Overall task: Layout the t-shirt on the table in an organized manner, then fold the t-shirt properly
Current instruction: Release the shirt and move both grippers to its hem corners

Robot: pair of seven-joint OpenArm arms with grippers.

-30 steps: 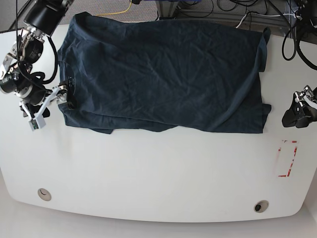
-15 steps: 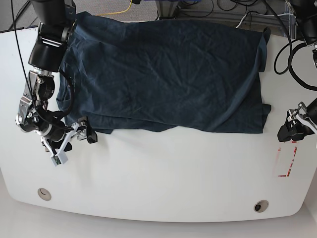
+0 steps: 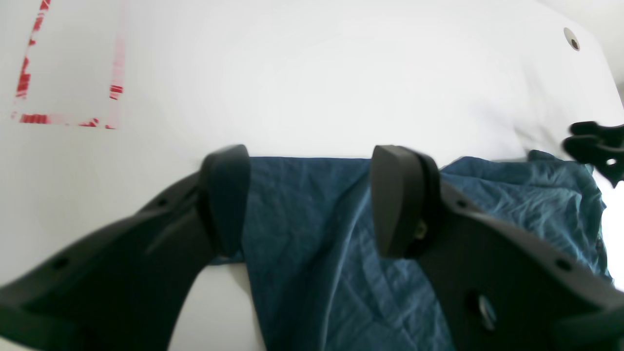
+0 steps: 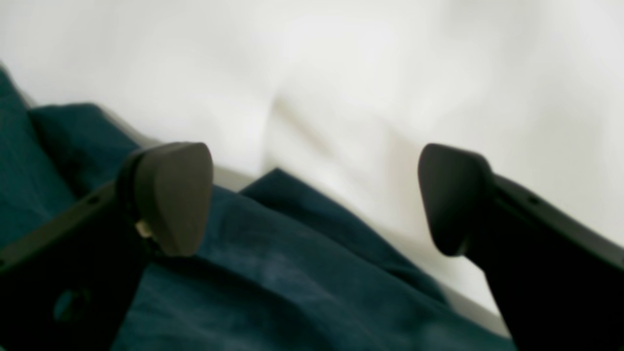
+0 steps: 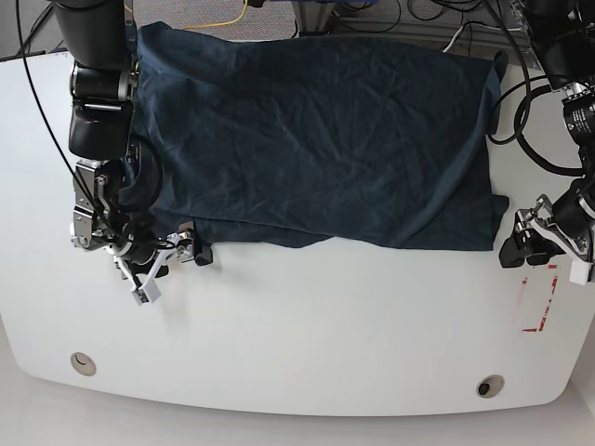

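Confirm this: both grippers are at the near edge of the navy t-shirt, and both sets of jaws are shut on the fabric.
Wrong about the jaws. Both wrist views show the left gripper and right gripper with jaws spread open, gripping nothing. The rest holds: both sit at the t-shirt's near edge.

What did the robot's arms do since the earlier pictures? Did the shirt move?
Both arms came down toward the near edge of the t-shirt. The right pincer moved from the t-shirt's left edge to the near-left corner; the left pincer edged in toward the near-right corner. Both are open, holding nothing. The shirt itself lies spread on the table much as before.
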